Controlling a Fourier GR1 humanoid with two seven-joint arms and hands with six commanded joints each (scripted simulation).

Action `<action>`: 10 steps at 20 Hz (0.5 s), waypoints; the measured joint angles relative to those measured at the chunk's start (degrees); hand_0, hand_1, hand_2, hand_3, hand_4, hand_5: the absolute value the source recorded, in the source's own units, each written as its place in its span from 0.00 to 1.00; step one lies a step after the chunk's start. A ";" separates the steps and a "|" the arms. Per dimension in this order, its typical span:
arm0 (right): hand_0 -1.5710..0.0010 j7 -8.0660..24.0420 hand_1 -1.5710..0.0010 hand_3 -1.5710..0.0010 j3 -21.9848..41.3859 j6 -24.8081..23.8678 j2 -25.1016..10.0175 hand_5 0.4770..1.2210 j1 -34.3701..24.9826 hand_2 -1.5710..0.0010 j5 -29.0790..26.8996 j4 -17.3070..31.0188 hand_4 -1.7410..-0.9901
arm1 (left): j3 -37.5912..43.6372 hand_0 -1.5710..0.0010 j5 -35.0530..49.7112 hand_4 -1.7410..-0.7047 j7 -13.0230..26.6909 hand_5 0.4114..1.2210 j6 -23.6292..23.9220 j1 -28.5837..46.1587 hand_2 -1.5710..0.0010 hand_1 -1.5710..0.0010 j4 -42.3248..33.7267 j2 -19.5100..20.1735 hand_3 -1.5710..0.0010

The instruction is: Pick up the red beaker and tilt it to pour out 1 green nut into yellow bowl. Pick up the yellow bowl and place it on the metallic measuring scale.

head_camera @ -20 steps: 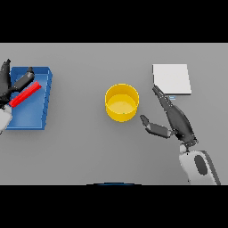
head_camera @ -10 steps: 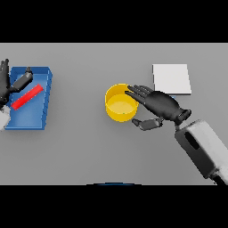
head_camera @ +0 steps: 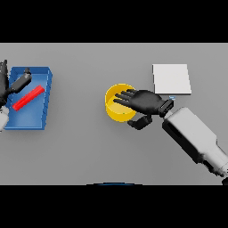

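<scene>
I see the right hand [head_camera: 146, 103] over the yellow bowl [head_camera: 116, 107], fingers spread above its rim, thumb curled under (not gripping). Far left of the bowl, my left hand [head_camera: 10, 87] hangs open beside the red beaker [head_camera: 28, 98] lying in the blue tray [head_camera: 41, 120]. The scale [head_camera: 171, 79] sits right of the bowl, farther back.

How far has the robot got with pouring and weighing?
The red beaker lies in the blue tray beside the left hand, so it looks set down; whether a nut is in the yellow bowl cannot be seen. The right hand reaches over the bowl, fingers spread. Left: lifting the bowl onto the scale.
</scene>
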 measured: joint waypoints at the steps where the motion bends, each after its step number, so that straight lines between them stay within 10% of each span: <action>1: 1.00 -0.22 1.00 1.00 0.72 0.00 0.84 0.34 -0.59 1.00 0.36 1.39 0.67 | 0.06 1.00 -0.13 0.97 -0.03 0.35 -0.04 -0.33 1.00 1.00 0.13 0.16 1.00; 10: 1.00 0.00 1.00 1.00 3.81 3.20 3.23 0.35 -5.73 1.00 2.27 7.56 0.63 | 0.24 1.00 -0.22 0.96 -0.22 0.36 0.78 1.14 1.00 1.00 -1.14 1.27 1.00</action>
